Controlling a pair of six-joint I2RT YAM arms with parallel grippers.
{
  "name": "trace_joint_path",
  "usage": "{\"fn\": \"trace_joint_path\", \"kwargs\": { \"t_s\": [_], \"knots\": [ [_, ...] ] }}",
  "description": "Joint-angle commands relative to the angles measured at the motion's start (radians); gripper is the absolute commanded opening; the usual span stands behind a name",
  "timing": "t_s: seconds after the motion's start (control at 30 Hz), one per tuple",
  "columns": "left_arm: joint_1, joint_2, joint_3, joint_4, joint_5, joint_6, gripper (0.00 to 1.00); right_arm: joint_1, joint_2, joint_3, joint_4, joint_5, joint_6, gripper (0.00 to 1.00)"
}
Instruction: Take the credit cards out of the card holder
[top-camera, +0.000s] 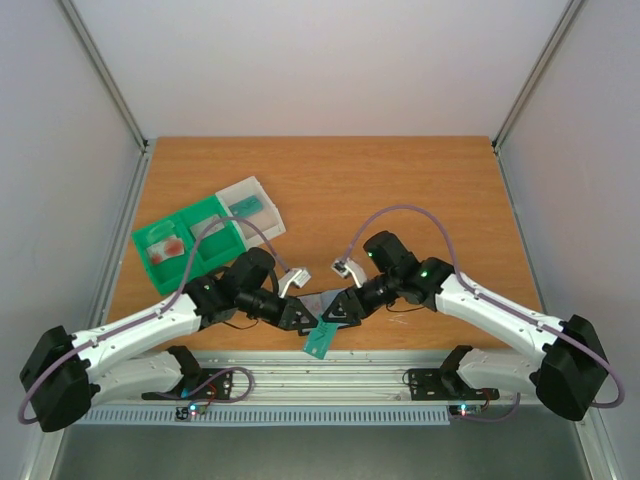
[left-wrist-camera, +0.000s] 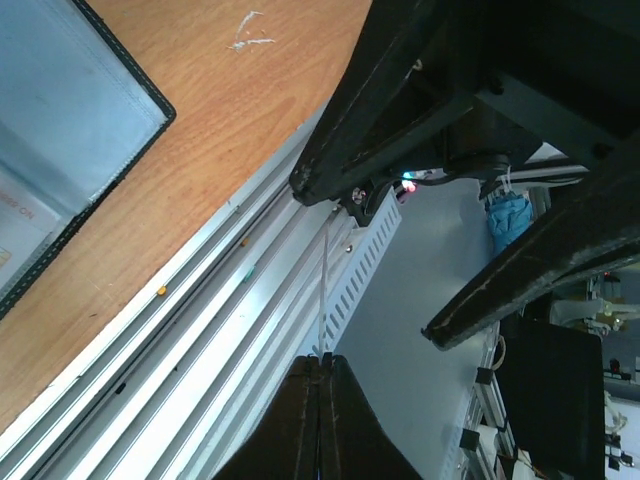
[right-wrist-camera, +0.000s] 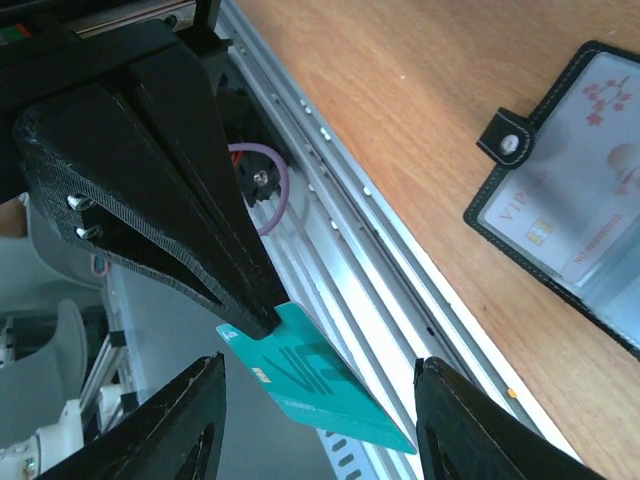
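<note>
Left gripper (right-wrist-camera: 250, 322): pinches teal credit card (right-wrist-camera: 320, 392) by one corner over the aluminium rail (right-wrist-camera: 380, 260), likely for handing to the right gripper. Right gripper (right-wrist-camera: 320, 370): spread astride it, seemingly clear. Card holder (right-wrist-camera: 570, 200): open on the table (right-wrist-camera: 400, 80), just beside.

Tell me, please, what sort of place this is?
Probably a robotics lab test cell: an orange-brown wooden tabletop, plain white wall panels, and a ribbed aluminium mounting rail along the near edge.

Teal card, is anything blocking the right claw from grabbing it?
Nothing visible does. The teal card hangs between the open fingers of the right claw, with bare space on both sides. Only the left claw touches it, pinched shut on one corner.
</note>
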Motion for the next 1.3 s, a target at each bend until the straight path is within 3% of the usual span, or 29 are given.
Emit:
{"fn": "trace_joint_path", "kwargs": {
  "t_s": [0.0, 0.23, 0.43, 0.53, 0.63, 0.73, 0.83, 1.03, 1.27],
  "knots": [
    [-0.007, -0.025, 0.003, 0.056, 0.042, 0.025, 0.0, -0.004, 0.024, -0.016, 0.047, -0.095, -0.015, 0.51],
    [-0.008, -0.052, 0.0, 0.053, 0.041, 0.028, 0.01, -0.004, 0.047, -0.033, 0.078, -0.152, 0.002, 0.32],
    [-0.008, -0.083, 0.009, 0.019, -0.002, 0.022, 0.0, -0.004, 0.042, -0.052, 0.125, -0.196, 0.012, 0.05],
    [-0.007, -0.1, 0.034, -0.023, -0.048, 0.021, 0.01, -0.004, 0.038, -0.071, 0.162, -0.211, 0.035, 0.01],
    [-0.008, -0.14, 0.071, -0.077, -0.126, -0.002, 0.22, -0.003, 0.006, -0.098, 0.213, -0.208, 0.076, 0.01],
    [-0.008, -0.212, 0.099, -0.134, -0.248, -0.032, 0.53, -0.005, -0.016, -0.101, 0.241, -0.179, 0.132, 0.01],
    [-0.007, -0.301, 0.099, -0.154, -0.355, -0.071, 0.72, -0.009, -0.042, -0.097, 0.263, -0.111, 0.212, 0.01],
    [-0.007, -0.474, 0.098, -0.223, -0.515, -0.151, 0.95, -0.021, -0.075, -0.046, 0.258, 0.017, 0.335, 0.01],
    [-0.007, -0.602, 0.058, -0.25, -0.603, -0.224, 0.93, -0.048, -0.132, -0.037, 0.333, 0.149, 0.501, 0.01]
  ]
}}
